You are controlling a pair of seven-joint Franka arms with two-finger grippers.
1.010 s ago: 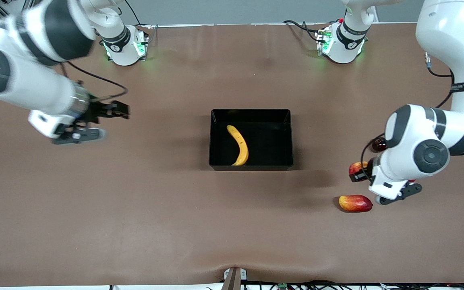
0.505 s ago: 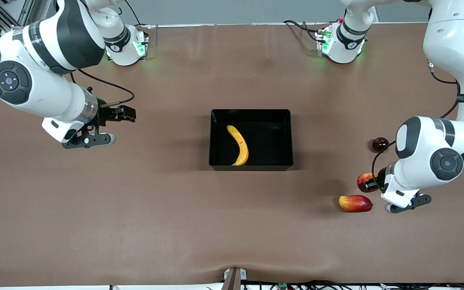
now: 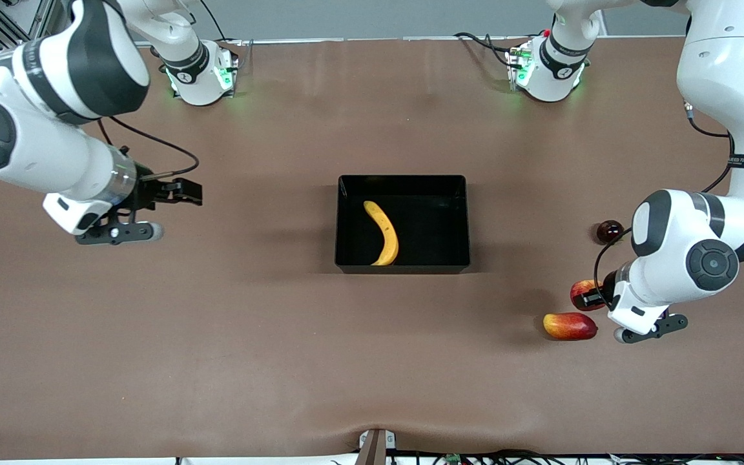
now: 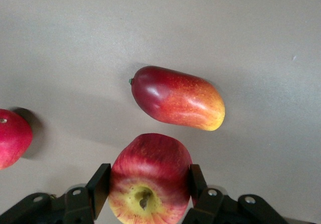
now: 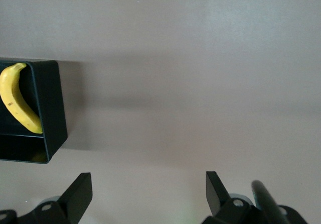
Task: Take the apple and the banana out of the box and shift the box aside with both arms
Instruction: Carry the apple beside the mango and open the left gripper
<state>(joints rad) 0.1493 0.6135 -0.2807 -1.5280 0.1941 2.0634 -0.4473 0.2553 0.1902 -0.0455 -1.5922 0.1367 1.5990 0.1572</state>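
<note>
The black box [image 3: 403, 184] sits mid-table with the yellow banana [image 3: 383, 232] lying inside it; both show in the right wrist view as the box [image 5: 50, 108] and the banana [image 5: 17, 101]. My left gripper [image 3: 595, 297] is shut on the small red apple [image 3: 582, 292] well above the table, beside the mango-like fruit. In the left wrist view the apple [image 4: 150, 163] sits between the two fingers [image 4: 99, 184], stem dimple toward the camera. My right gripper [image 3: 185, 192] hangs open and empty over bare table toward the right arm's end, seen also as the gripper [image 5: 149, 184].
An oval red-and-yellow mango-like fruit [image 3: 569, 326] lies next to the held apple, nearer the front camera; it also shows in the left wrist view [image 4: 178, 97]. A dark red round fruit [image 3: 609, 230] rests farther back.
The left arm carried the apple away from the box, toward the mango-like fruit. The right arm shifted slightly, its gripper still open.
</note>
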